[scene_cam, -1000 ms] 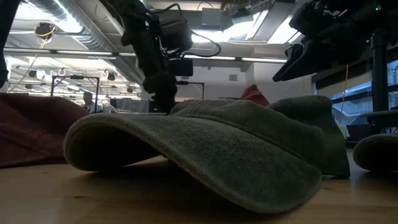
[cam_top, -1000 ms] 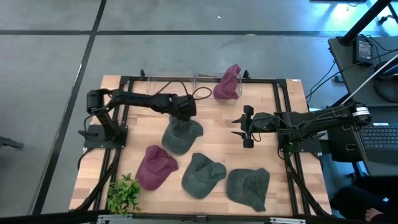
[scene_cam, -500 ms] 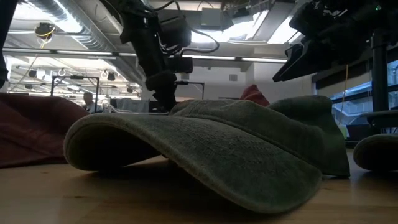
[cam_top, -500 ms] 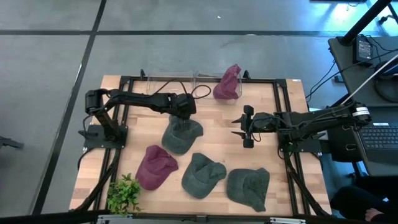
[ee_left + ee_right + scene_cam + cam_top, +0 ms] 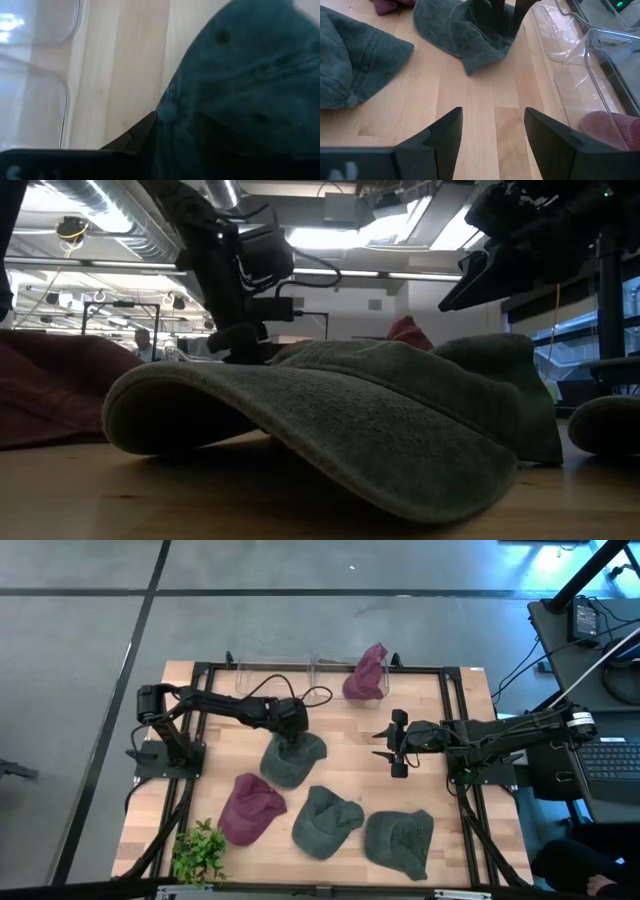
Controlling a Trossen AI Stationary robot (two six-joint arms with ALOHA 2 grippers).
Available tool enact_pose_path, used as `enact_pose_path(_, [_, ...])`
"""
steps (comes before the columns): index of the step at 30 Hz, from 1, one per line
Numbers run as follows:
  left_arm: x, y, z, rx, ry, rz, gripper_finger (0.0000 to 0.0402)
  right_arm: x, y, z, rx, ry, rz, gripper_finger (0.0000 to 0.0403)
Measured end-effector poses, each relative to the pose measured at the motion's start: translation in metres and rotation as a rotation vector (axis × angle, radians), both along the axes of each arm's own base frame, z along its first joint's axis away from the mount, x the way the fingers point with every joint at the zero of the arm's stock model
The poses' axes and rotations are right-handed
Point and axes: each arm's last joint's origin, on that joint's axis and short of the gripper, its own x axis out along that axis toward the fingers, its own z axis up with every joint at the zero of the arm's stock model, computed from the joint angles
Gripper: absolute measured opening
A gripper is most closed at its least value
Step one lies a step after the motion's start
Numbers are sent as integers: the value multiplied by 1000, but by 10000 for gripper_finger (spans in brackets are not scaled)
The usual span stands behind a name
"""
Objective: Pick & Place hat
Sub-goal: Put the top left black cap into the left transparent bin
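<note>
High view: left gripper (image 5: 291, 736) sat over top edge of green hat (image 5: 291, 759) at table (image 5: 460, 690) centre; whether it gripped or let go, cannot tell. Maroon hat (image 5: 249, 807), two more green hats (image 5: 326, 821) along near edge, plant (image 5: 199, 851) at corner. Clear bins (image 5: 270, 674) at far edge, one holding maroon cap (image 5: 365, 673). Right gripper (image 5: 399, 744) hovered apart, bare wood between.

Low view: green brim filled foreground.

Right wrist view: fingers (image 5: 442, 135) spread wide, nothing held.

Green plant (image 5: 199, 850) at table (image 5: 340, 730) corner; laptop (image 5: 610, 765) off to side.
</note>
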Motion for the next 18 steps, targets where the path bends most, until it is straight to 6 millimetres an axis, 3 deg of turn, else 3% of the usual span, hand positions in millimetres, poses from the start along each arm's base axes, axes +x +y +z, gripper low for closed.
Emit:
enact_pose_path(13, [3,2,-1,79,-61,-17,135,0,0,0,-1,0,0,213])
enact_pose_path(18, [3,2,-1,62,-68,21,170,0,0,0,-4,4,2,213])
